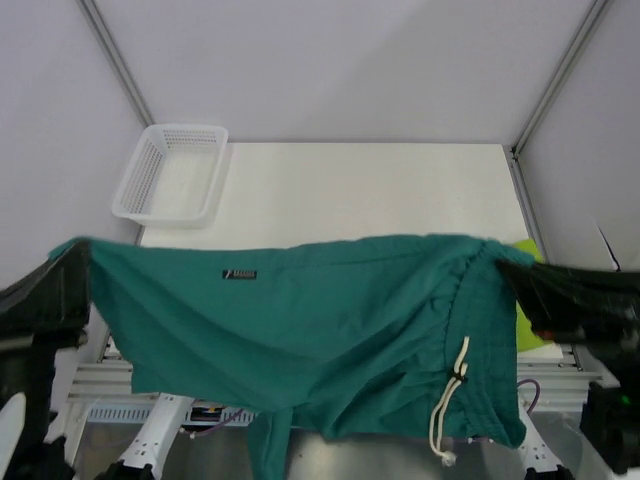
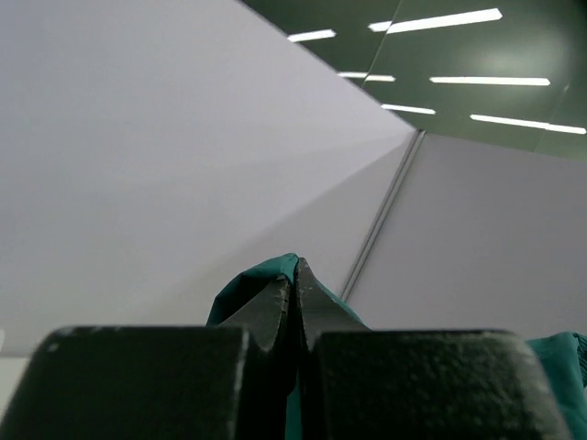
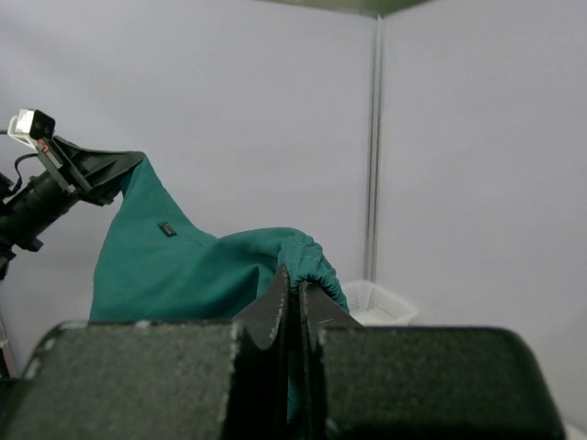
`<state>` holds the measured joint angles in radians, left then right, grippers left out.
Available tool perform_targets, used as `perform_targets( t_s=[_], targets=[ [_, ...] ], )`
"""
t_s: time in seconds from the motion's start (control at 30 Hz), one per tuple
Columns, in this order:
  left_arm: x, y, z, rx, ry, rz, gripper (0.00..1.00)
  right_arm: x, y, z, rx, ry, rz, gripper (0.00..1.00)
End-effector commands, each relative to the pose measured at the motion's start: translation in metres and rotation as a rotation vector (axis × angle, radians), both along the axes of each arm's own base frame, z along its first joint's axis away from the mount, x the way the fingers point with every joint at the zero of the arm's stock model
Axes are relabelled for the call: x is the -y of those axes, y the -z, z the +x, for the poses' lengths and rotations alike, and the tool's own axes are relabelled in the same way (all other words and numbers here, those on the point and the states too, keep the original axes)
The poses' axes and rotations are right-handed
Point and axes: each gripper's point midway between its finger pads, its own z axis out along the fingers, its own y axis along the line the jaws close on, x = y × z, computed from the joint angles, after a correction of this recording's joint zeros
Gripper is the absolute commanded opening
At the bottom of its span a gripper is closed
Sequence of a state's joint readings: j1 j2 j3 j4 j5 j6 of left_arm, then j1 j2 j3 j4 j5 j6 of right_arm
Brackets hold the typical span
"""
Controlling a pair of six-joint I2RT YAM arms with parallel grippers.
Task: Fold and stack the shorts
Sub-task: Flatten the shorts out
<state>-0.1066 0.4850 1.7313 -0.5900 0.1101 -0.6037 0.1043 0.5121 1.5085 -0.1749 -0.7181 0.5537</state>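
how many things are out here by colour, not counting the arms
teal: 1, the teal shorts, hanging spread out in the air
lime green: 1, the lime green shorts, only an edge showing at the right
white: 1, the white mesh basket, far left
total: 3

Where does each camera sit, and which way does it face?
Top external: above, behind the robot, looking down on the table; left gripper and right gripper show, teal shorts stretched between them.
Left wrist: on the left arm, facing up at wall and ceiling lights; own shut fingers show.
Right wrist: on the right arm, facing across the shorts to the left arm; own shut fingers show.
Shared: top and right wrist show the basket.
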Motion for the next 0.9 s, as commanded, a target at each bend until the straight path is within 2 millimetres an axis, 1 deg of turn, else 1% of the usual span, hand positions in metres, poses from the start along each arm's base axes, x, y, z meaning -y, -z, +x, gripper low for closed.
perform_targets(
  t_s=[0.0, 0.03, 0.07, 0.1, 0.13, 0.17, 0.2, 0.23, 0.27, 0.3, 0.33, 0.37, 0.4, 0.43, 0.47, 0.5, 0.53, 0.57, 0.6, 0.63, 0.67, 0.7, 0.73, 0.77, 0.8, 0.83, 0.87],
  targets=[
    [0.009, 0.027, 0.117, -0.205, -0.006, -0.006, 0.00, -0.011, 0.032, 0.122, -0.329, -0.005, 0.008, 0.00],
    [0.013, 0.042, 0.139, -0.259, 0.007, -0.017, 0.00, -0.014, 0.049, 0.144, -0.394, -0.005, 0.008, 0.00],
    [0.017, 0.051, 0.157, -0.293, 0.019, -0.020, 0.00, -0.016, 0.058, 0.161, -0.435, -0.010, 0.017, 0.00],
    [0.022, 0.075, 0.183, -0.341, 0.026, -0.023, 0.00, -0.019, 0.074, 0.185, -0.500, -0.012, 0.013, 0.00],
    [0.024, 0.084, 0.196, -0.364, 0.036, -0.040, 0.00, -0.020, 0.096, 0.206, -0.570, -0.005, 0.015, 0.00],
    [0.028, 0.122, 0.226, -0.461, 0.034, -0.038, 0.00, -0.022, 0.110, 0.223, -0.607, -0.004, 0.021, 0.00],
    [0.030, 0.133, 0.238, -0.483, 0.037, -0.040, 0.00, -0.022, 0.122, 0.234, -0.632, -0.001, 0.025, 0.00],
    [0.032, 0.137, 0.250, -0.476, 0.042, -0.052, 0.00, -0.022, 0.134, 0.244, -0.654, 0.006, 0.032, 0.00],
    [0.032, 0.146, 0.261, -0.494, 0.042, -0.062, 0.00, -0.020, 0.160, 0.260, -0.706, 0.023, 0.037, 0.00],
    [0.037, 0.194, 0.285, -0.598, 0.055, -0.059, 0.00, -0.018, 0.170, 0.269, -0.715, 0.032, 0.046, 0.00],
    [0.037, 0.199, 0.296, -0.587, 0.065, -0.081, 0.00, -0.017, 0.188, 0.282, -0.754, 0.040, 0.048, 0.00],
    [0.038, 0.227, 0.307, -0.643, 0.067, -0.093, 0.00, -0.012, 0.212, 0.295, -0.782, 0.056, 0.060, 0.00],
    [0.036, 0.247, 0.321, -0.682, 0.054, -0.110, 0.00, -0.009, 0.225, 0.302, -0.804, 0.066, 0.075, 0.00],
    [0.033, 0.293, 0.330, -0.768, 0.040, -0.136, 0.00, -0.006, 0.246, 0.316, -0.849, 0.079, 0.082, 0.00],
    [0.031, 0.293, 0.338, -0.729, 0.035, -0.160, 0.00, 0.001, 0.265, 0.326, -0.855, 0.100, 0.093, 0.00],
    [0.027, 0.306, 0.344, -0.744, 0.018, -0.178, 0.00, 0.004, 0.277, 0.334, -0.874, 0.108, 0.104, 0.00],
    [0.017, 0.346, 0.354, -0.821, -0.031, -0.206, 0.00, 0.006, 0.292, 0.350, -0.882, 0.108, 0.107, 0.00],
    [0.012, 0.351, 0.361, -0.808, -0.048, -0.221, 0.00, 0.022, 0.307, 0.363, -0.905, 0.141, 0.131, 0.00],
    [0.007, 0.360, 0.367, -0.815, -0.061, -0.237, 0.00, 0.025, 0.314, 0.371, -0.914, 0.137, 0.141, 0.00],
    [0.003, 0.386, 0.376, -0.870, -0.074, -0.255, 0.00, 0.025, 0.335, 0.388, -0.953, 0.119, 0.145, 0.00],
    [0.001, 0.394, 0.382, -0.882, -0.081, -0.261, 0.00, 0.028, 0.342, 0.397, -0.964, 0.113, 0.150, 0.00],
    [0.001, 0.393, 0.392, -0.861, -0.080, -0.268, 0.00, 0.030, 0.341, 0.409, -0.953, 0.104, 0.155, 0.00],
    [0.001, 0.398, 0.399, -0.867, -0.077, -0.274, 0.00, 0.029, 0.347, 0.418, -0.968, 0.086, 0.157, 0.00],
    [0.001, 0.417, 0.410, -0.908, -0.080, -0.280, 0.00, 0.030, 0.372, 0.435, -1.025, 0.077, 0.168, 0.00],
    [0.003, 0.412, 0.419, -0.869, -0.067, -0.290, 0.00, 0.028, 0.378, 0.443, -1.034, 0.057, 0.166, 0.00],
    [0.004, 0.413, 0.426, -0.861, -0.056, -0.293, 0.00, 0.028, 0.367, 0.457, -0.998, 0.042, 0.180, 0.00],
    [0.004, 0.431, 0.434, -0.893, -0.061, -0.298, 0.00, 0.029, 0.373, 0.465, -1.003, 0.037, 0.190, 0.00]
  ],
)
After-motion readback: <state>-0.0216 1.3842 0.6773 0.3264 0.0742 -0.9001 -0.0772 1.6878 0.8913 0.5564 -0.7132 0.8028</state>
